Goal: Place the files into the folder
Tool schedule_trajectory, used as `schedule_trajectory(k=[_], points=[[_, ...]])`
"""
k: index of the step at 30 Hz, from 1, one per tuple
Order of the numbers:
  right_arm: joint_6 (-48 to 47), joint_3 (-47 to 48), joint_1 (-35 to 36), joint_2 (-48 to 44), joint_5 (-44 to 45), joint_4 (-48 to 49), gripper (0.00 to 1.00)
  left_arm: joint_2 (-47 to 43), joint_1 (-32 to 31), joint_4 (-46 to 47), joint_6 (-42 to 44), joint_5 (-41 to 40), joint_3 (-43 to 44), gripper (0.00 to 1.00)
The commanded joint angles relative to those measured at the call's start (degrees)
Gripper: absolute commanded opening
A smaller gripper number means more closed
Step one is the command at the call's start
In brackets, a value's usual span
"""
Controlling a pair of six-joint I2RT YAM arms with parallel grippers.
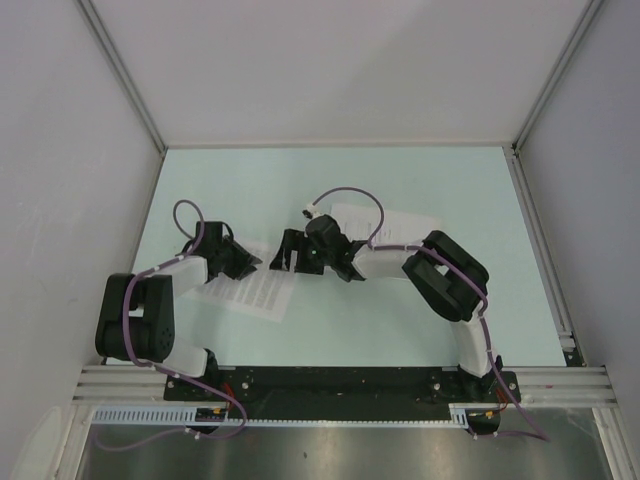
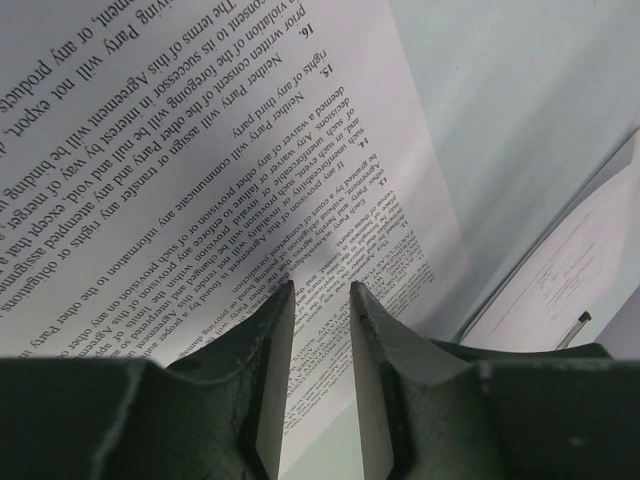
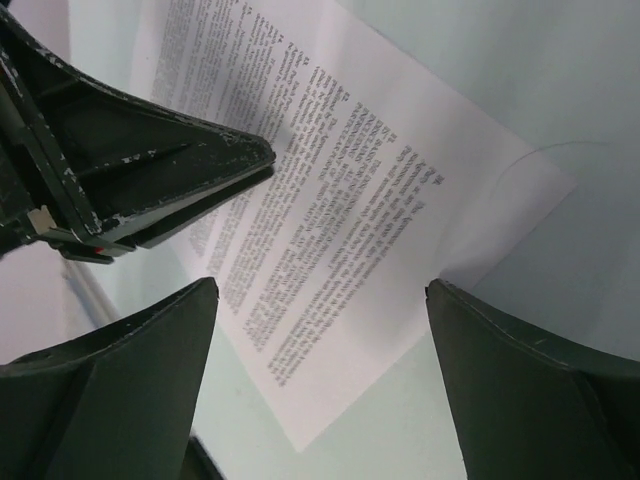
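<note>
Over half-hidden files (image 1: 250, 293), left pincer (image 2: 321, 292) stands narrowly parted, right pincer (image 3: 320, 290) wide, both empty.

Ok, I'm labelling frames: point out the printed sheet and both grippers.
printed sheet (image 3: 340, 200), right wrist view, middle of the text block.
left gripper (image 2: 322, 292), left wrist view, between fingertips.
right gripper (image 3: 321, 292), right wrist view, between fingertips.

A pale green table (image 1: 450, 200) lies under the left gripper (image 1: 245, 263) and the right gripper (image 1: 283, 256). White walls (image 1: 340, 70) stand beyond them and at both sides. Behind them, at the near edge, run an aluminium rail (image 1: 560, 380), a white duct (image 1: 140, 413) and a metal sheet (image 1: 350, 450).
</note>
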Motion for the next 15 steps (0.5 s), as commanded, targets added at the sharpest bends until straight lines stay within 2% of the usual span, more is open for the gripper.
schedule_trajectory(k=[1, 6, 11, 15], points=[[-15.94, 2.55, -1.96, -4.22, 3.18, -4.76, 0.92, 0.29, -0.16, -4.05, 2.99, 0.95, -0.45, 0.34], [-24.65, 8.08, -4.25, -0.28, 3.27, -9.77, 0.96, -1.3, -0.16, -4.49, 3.26, 0.95, -0.09, 0.33], [-26.42, 15.02, -4.25, 5.0, 1.95, -13.82, 0.96, -0.77, -0.16, -4.84, 2.91, 0.87, 0.0, 0.33], [-26.69, 15.39, -2.5, 5.8, 3.62, -17.16, 0.94, -0.51, -0.16, -4.23, 2.38, 0.6, -0.27, 0.34]])
